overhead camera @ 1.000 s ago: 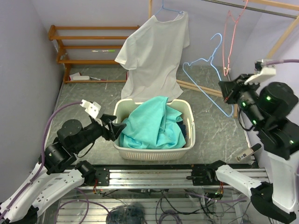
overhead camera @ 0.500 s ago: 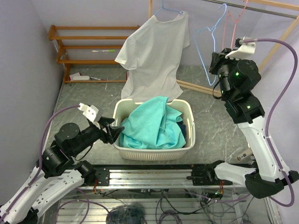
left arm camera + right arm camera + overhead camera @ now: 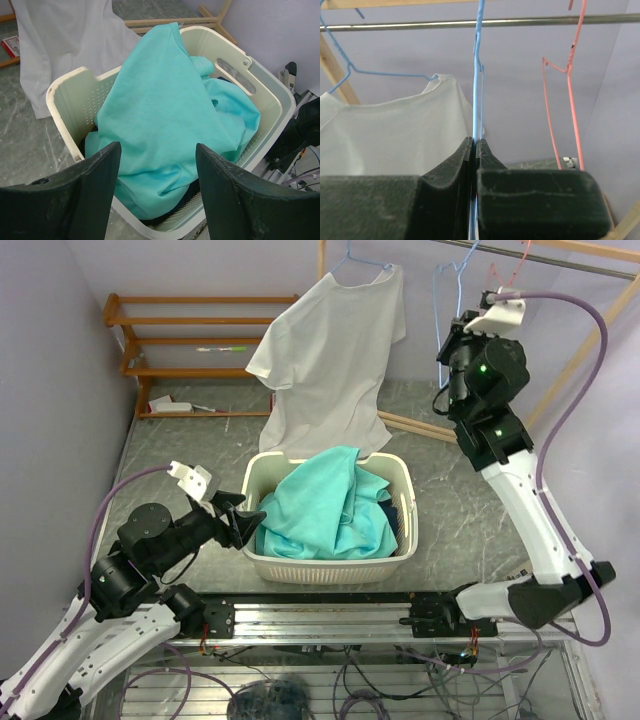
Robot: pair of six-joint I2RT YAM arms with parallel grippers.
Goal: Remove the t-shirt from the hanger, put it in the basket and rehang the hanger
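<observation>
The white t-shirt hangs on a blue hanger at the back, its hem draped to the white basket. It also shows in the right wrist view and the left wrist view. My right gripper is raised high and shut on a second, bare blue hanger, close under the metal rail; the wire runs between the closed jaws. My left gripper is open and empty at the basket's left rim, facing the teal garment.
A pink hanger hangs on the rail right of the held hanger. A wooden shelf rack stands at the back left. Wooden frame bars lie on the table behind the basket. A small dark object lies at the right.
My right arm has swung back, carrying the bare blue hanger, already held high, closer to the rail. The left arm has barely moved.
</observation>
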